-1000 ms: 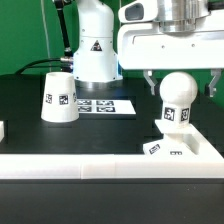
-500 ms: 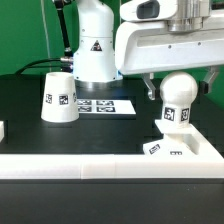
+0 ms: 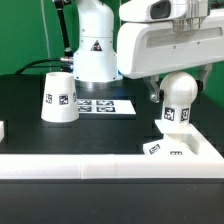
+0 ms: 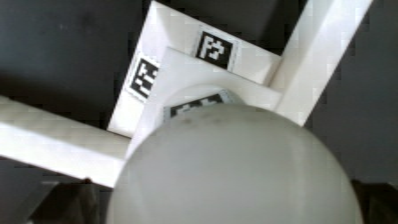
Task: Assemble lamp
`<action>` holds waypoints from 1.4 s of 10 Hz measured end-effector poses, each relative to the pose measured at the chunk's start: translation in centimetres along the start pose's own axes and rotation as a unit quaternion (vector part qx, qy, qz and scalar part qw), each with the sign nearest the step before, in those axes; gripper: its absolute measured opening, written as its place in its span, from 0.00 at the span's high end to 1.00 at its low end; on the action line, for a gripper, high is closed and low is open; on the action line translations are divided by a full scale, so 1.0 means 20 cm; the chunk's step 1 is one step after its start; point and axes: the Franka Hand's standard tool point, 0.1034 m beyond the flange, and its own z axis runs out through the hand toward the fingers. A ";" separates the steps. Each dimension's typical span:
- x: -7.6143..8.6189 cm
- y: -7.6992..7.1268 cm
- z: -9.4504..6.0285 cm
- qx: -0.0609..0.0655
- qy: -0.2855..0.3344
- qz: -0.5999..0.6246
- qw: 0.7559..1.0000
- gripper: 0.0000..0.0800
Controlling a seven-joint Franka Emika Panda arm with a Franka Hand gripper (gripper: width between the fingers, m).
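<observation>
The rounded white bulb (image 3: 179, 98) stands upright on the flat square base (image 3: 190, 152) at the exterior view's right. My gripper (image 3: 180, 92) has come down over the bulb, with one finger on each side of it and the jaws still apart. In the wrist view the bulb (image 4: 222, 160) fills the space between the dark fingers (image 4: 64, 200), above the tagged base (image 4: 178, 70). The truncated-cone shade (image 3: 58, 97) stands alone, wide end down, at the exterior view's left.
The marker board (image 3: 102, 105) lies behind, between the shade and the bulb. The robot's white body (image 3: 95, 45) stands at the back. A white rail (image 3: 90, 166) runs along the table's front, next to the base. A small white block (image 3: 2, 130) sits at the far left.
My gripper has turned in place around the bulb, and its fingers have stayed wide open. The bulb, base and shade have not moved.
</observation>
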 end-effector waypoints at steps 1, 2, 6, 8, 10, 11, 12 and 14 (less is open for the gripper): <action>0.01 0.00 0.00 -0.012 0.005 -0.071 0.997 0.13; 0.01 -0.01 0.00 -0.016 0.005 -0.111 0.994 0.13; 0.01 0.00 0.00 -0.034 -0.013 -0.304 0.952 0.13; 0.01 -0.02 0.01 -0.043 -0.026 -0.387 0.921 0.13; 0.01 -0.01 0.01 -0.046 -0.034 -0.459 0.887 0.13; 0.01 -0.01 0.01 -0.048 -0.038 -0.487 0.871 0.13; 0.01 0.00 0.01 -0.050 -0.041 -0.493 0.868 0.13; 0.01 -0.01 0.02 -0.049 -0.042 -0.501 0.863 0.14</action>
